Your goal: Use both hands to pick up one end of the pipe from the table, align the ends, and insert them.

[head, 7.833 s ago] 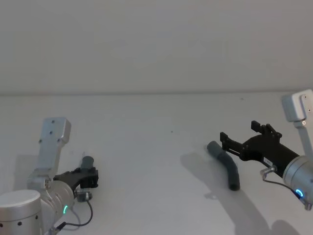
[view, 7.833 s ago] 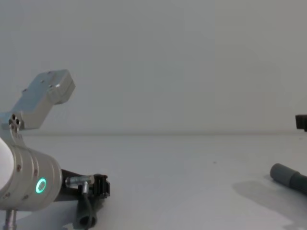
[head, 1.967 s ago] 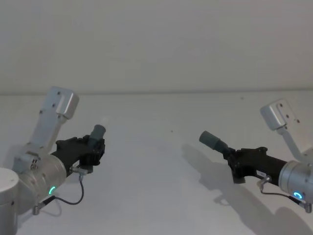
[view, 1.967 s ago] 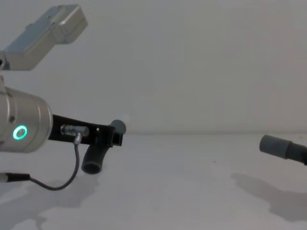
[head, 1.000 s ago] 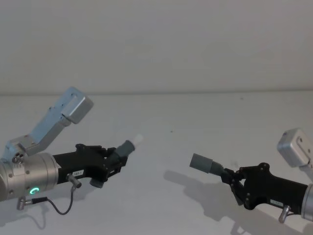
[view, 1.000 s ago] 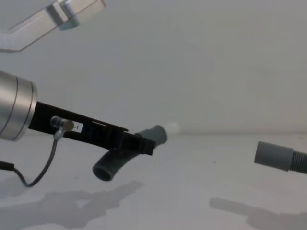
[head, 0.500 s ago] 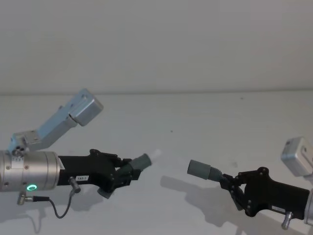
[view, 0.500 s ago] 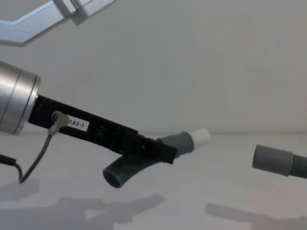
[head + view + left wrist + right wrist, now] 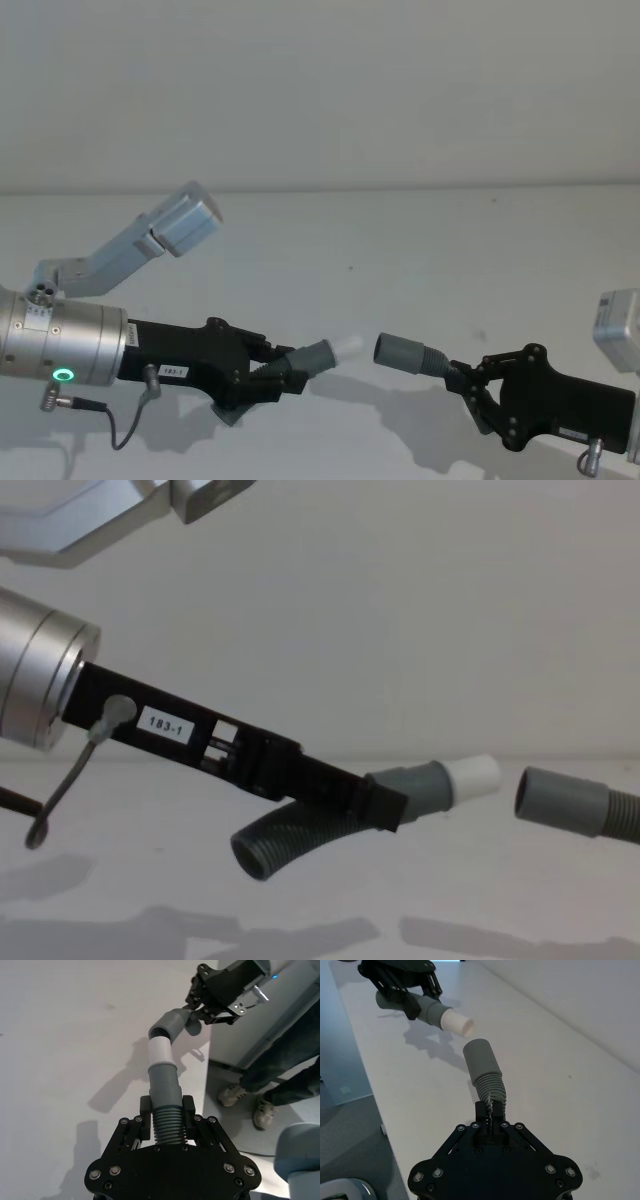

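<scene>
Both hose ends are sitting closer together than half a second ago, almost meeting above the table [image 9: 420,240]. The left gripper [image 9: 285,373] is clamping a short hose piece [image 9: 290,835] just behind its white-tipped cuff [image 9: 330,353], while the right gripper [image 9: 466,385] is pinching a second hose piece [image 9: 490,1091] behind the socket cuff [image 9: 400,352]. A small gap is separating tip and socket.

Two end effectors [image 9: 288,376] [image 9: 464,382], two pipe pieces [image 9: 318,358] [image 9: 400,352]
</scene>
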Robot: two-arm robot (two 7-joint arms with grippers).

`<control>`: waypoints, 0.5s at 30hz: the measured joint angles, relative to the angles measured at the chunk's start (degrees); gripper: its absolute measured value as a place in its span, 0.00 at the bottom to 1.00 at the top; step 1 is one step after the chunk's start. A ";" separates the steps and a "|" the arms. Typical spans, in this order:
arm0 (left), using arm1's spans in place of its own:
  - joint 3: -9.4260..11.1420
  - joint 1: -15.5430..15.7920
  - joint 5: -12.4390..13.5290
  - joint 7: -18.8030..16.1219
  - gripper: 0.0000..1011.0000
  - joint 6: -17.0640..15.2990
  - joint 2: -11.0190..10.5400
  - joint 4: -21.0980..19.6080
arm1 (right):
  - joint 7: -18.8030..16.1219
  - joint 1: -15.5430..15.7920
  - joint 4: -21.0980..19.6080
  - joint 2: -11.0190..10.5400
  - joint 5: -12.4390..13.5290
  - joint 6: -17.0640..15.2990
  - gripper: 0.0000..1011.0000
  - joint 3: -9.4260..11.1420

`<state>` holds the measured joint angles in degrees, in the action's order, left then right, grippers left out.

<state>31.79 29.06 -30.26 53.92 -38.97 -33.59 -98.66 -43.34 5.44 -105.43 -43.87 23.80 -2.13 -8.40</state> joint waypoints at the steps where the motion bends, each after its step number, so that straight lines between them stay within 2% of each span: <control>1: 0.17 0.21 -0.15 0.53 0.33 0.01 -0.02 0.25 | -0.18 -0.02 0.04 -0.04 0.09 0.27 0.05 -0.02; 3: 0.84 1.01 -0.60 2.00 0.33 0.01 -0.12 0.90 | -0.90 -0.12 0.23 -0.23 0.48 1.38 0.05 -0.11; 15: 2.95 3.24 -1.31 5.05 0.33 -0.51 -0.51 2.38 | -3.08 -0.35 0.89 -1.17 1.12 4.89 0.05 -0.51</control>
<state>34.73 32.30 -31.57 58.97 -39.48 -34.10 -96.28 -46.42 5.09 -104.54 -45.04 24.92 2.76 -8.91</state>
